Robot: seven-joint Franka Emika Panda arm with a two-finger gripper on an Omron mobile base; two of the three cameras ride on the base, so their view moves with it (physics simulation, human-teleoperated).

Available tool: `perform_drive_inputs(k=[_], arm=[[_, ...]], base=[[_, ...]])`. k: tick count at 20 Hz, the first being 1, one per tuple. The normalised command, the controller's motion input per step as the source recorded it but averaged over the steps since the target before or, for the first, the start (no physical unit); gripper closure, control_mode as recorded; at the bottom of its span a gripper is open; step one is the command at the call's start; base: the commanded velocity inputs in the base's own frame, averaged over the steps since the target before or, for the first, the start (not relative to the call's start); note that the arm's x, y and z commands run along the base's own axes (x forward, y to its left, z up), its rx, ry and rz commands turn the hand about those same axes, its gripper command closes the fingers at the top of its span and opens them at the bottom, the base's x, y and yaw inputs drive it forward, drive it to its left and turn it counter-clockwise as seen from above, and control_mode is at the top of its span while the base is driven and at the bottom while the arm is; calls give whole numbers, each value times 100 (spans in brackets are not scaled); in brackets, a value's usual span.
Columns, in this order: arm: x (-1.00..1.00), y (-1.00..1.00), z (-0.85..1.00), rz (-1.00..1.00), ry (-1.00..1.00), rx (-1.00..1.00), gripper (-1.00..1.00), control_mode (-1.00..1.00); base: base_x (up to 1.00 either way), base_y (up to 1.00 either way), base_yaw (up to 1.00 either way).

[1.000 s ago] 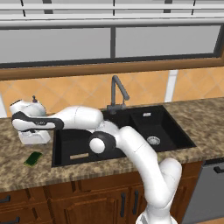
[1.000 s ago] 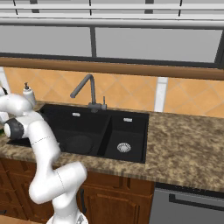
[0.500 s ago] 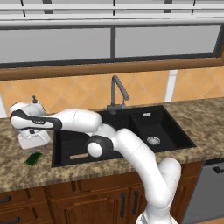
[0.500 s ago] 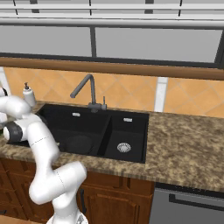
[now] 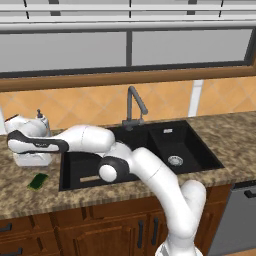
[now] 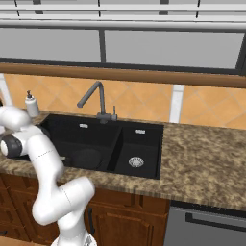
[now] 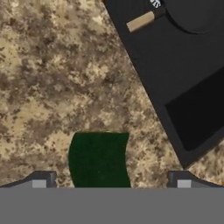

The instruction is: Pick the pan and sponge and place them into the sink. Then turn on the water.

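Note:
The green sponge [image 5: 37,181] lies flat on the granite counter, left of the sink [image 5: 200,150]. My gripper [image 5: 33,164] hangs just above and behind it, open. In the hand view the sponge [image 7: 99,159] sits between the two fingertips [image 7: 41,180], with my gripper [image 7: 111,181] spread wider than the pad and holding nothing. The black pan [image 7: 192,13] rests in the wide basin of the sink [image 7: 183,78], its tan handle [image 7: 141,21] pointing toward the counter. The same handle [image 5: 89,178] shows in the left base view, and the pan [image 6: 86,158] is a dark round in the right base view.
The grey faucet [image 5: 132,107] stands behind the sink with no stream; it is also in the right base view as the faucet [image 6: 93,98]. A white soap dispenser [image 5: 41,120] stands at the back left by the wall. A dishwasher front [image 5: 240,220] sits below the counter, right.
The hand has sunk a little toward the counter over the sponge. The jaws have stayed wide open, and the pan and sponge have not moved.

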Motion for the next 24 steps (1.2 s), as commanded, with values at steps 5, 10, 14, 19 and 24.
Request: perform_drive_inputs(k=[5, 10, 14, 19, 24], arm=[[-17, 0, -58, -3, -9, 12, -100, -100], [-1, -10, -22, -3, 8, 7, -100, -100], [0, -8, -22, 0, 10, 3, -100, -100], [-2, 0, -52, 0, 0, 5, -100, -100], [-15, 0, -63, 0, 0, 2, -100, -100]], base=[[0, 0, 0], [0, 0, 0], [0, 0, 0], [0, 0, 0], [0, 0, 0]])
